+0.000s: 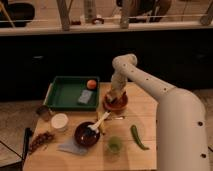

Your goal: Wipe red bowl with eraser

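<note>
At the far edge of the wooden table [144, 109], my gripper [114, 96] points down into the red bowl [120, 106], at or very near its inside. My white arm bends at the elbow above it and runs back to the right. My gripper is shut, but whether it is clasped on anything I cannot tell, since its tip merges with the bowl's inside. I cannot make out the eraser either; if it is at the tip, it is hidden there.

The red bowl sits just right of the green tray [74, 78], near the tray's right wall. Inside the tray lie an orange ball [91, 84] at the back right corner and a grey-blue block [85, 96] just in front of it.

Nearer the front stands a dark maroon bowl [84, 136] with a white spoon [100, 121] leaning out over its rim towards the red bowl. A green cup [114, 145] stands to its right, and a long green vegetable [137, 137] lies beyond that. A white round tub [59, 121] and a small metal cup [43, 111] stand on the left side, with a dark bunch [41, 141] near the front left corner.
</note>
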Robot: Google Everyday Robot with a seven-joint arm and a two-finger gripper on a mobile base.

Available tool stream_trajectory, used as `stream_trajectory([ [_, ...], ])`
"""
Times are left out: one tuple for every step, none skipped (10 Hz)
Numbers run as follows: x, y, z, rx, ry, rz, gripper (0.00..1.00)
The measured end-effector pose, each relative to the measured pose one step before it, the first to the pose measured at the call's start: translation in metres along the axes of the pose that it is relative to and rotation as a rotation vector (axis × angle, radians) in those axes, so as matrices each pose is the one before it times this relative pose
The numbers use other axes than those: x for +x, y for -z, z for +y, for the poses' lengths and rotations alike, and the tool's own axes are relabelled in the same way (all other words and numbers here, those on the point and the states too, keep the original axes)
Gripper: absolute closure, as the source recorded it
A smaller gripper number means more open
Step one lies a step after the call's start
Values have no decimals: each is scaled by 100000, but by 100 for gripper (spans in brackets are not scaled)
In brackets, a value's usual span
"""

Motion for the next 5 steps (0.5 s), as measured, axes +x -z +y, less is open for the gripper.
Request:
stream_trajectory([
  [-609, -217, 652, -854, 1946, -921, 100],
  [-465, -91, 650, -526, 1407, -784, 100],
  [275, 175, 717, -152, -188, -8, 100],
  [599, 308, 718, 161, -982, 252, 100],
  [1440, 714, 1296, 476, -2290, 992, 100],
])
